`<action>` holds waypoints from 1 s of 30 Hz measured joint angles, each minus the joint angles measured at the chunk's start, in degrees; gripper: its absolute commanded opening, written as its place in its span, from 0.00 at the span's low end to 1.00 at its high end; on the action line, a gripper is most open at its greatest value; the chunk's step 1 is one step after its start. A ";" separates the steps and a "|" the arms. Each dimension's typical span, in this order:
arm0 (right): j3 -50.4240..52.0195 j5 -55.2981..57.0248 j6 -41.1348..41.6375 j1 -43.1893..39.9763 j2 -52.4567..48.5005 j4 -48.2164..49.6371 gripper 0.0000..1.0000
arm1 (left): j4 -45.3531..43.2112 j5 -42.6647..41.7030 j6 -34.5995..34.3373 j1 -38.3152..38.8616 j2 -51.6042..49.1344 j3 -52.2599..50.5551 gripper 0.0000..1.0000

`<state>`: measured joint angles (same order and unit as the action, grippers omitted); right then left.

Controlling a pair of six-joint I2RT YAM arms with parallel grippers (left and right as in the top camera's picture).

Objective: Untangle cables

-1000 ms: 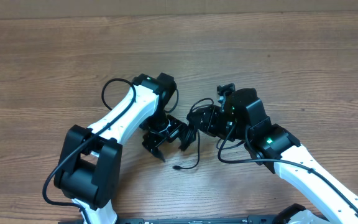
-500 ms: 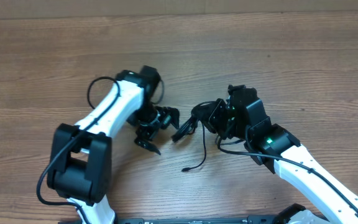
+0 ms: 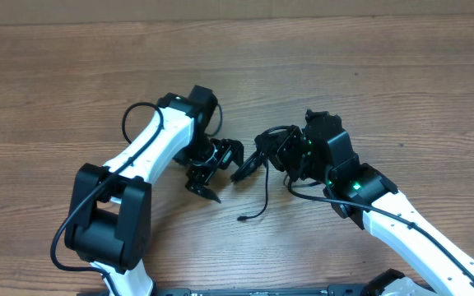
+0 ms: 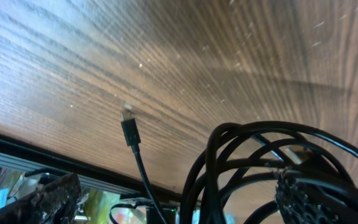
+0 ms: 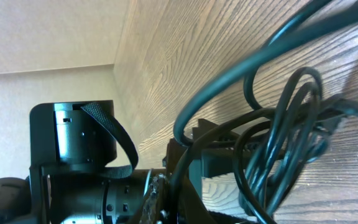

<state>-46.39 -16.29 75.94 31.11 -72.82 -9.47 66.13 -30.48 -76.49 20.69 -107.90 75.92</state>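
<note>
Since the tangle needs one anchor and one free puller, the overhead view has my right pincer (image 3: pixel 266 159) pressed shut on the cables (image 3: pixel 264 191), one end trailing to the table (image 3: pixel 344 74), and my left pincer (image 3: pixel 215 168) spread wide just beside them. From the left wrist, loops crowd one finger (image 4: pixel 319 193), with a plug (image 4: pixel 129 127) loose. From the right wrist, coils hide the grip.

The cables (image 3: pixel 268 148) bunch at the right pincer (image 3: pixel 252 164), just right of the left pincer (image 3: pixel 220 171).
</note>
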 measured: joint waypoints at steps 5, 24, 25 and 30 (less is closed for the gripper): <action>0.00 0.02 0.35 0.00 0.00 0.00 0.04 | -0.17 -0.55 -4.17 1.44 0.00 -0.04 0.84; 0.00 0.15 4.26 0.00 0.00 -1.90 0.04 | -4.72 -3.43 -28.50 7.08 0.00 -0.15 0.27; 0.00 0.07 4.72 0.00 0.00 -1.90 0.04 | -6.23 -3.45 -29.35 7.08 0.00 -0.15 0.05; 0.00 -0.02 5.86 0.02 0.00 -2.25 0.04 | -10.51 -2.58 -30.27 7.08 0.00 -0.15 0.04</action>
<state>-46.39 -16.32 81.80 31.14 -72.82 -11.73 55.61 -33.06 -106.76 27.77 -107.90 75.77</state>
